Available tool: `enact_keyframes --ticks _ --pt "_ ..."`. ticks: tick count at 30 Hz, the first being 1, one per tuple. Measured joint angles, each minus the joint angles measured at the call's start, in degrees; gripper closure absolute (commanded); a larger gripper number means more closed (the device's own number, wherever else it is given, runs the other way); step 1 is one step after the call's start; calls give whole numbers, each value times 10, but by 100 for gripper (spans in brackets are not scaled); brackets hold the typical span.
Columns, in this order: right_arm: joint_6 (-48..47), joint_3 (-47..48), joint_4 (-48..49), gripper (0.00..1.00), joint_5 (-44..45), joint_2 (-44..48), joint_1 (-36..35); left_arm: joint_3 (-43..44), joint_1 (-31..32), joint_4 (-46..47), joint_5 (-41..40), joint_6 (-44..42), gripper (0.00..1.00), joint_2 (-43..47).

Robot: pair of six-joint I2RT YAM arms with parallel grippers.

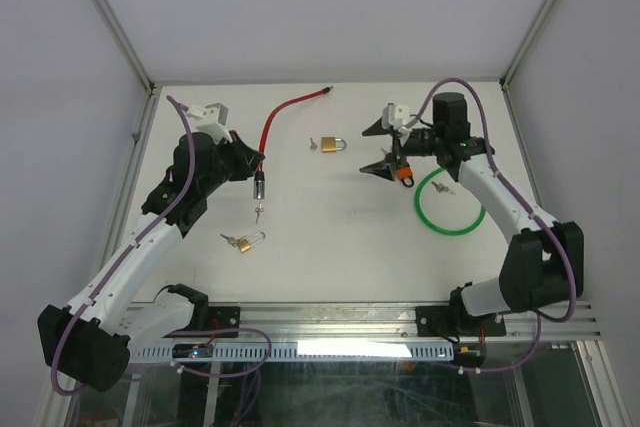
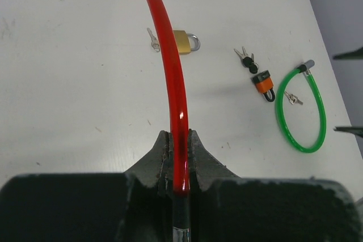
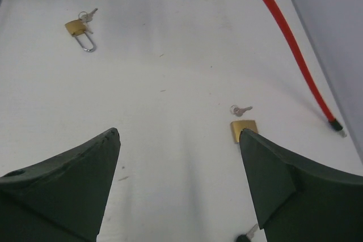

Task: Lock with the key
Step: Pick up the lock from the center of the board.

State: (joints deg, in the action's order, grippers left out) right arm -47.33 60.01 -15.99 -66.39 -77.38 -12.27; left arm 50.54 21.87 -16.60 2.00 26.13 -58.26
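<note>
Left end effector (image 2: 178, 140) was clamped narrow on the red cable lock (image 2: 170, 66), just above its metal barrel (image 1: 260, 187), with a key (image 1: 259, 212) hanging from the barrel's lower end. Right end effector (image 3: 178, 134) stood wide with nothing in it, above the tabletop (image 1: 330, 257) by the orange padlock (image 2: 262, 82).

My read of the step: fetch the cable's free tip (image 3: 334, 124), which lay far off toward the back edge, and plug it into the barrel before turning the key.
- Take the tip just behind the metal pin, so the pin stays exposed for insertion.
- Keep the left grip firm and the barrel mouth facing the incoming tip – the cable is springy and will fight the bend.
- Skirt the brass padlock (image 3: 244, 130) and its key (image 3: 241, 109) on the way.

Count:
- cable locks: two – red, and green (image 2: 277, 111), which was looped closed at the right
- padlocks: three – orange, brass, and a long-shackle brass one (image 3: 75, 26)
- keys: one key or bunch at each lock, five groups; number per bunch unclear
</note>
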Motion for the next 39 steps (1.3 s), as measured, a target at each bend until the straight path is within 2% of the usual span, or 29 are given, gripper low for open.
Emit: enact_keyframes --ticks 5,8,13,22,30,35,39 --pt "-5 72 60 11 68 -110 -80 -24 18 8 6 11 100 34" --pt "-7 114 62 11 108 -174 -124 -33 34 14 17 19 100 45" --pt "9 185 64 10 188 -253 -157 -51 45 17 27 31 100 61" --pt "16 205 72 13 306 -304 -123 -64 56 17 26 44 100 63" --pt "5 208 67 24 359 -360 -73 -64 56 17 26 46 100 66" --pt "3 272 45 31 376 -416 -65 -64 63 16 27 48 100 69" --pt "0 313 30 41 381 -450 -63 -64 63 16 28 49 100 70"
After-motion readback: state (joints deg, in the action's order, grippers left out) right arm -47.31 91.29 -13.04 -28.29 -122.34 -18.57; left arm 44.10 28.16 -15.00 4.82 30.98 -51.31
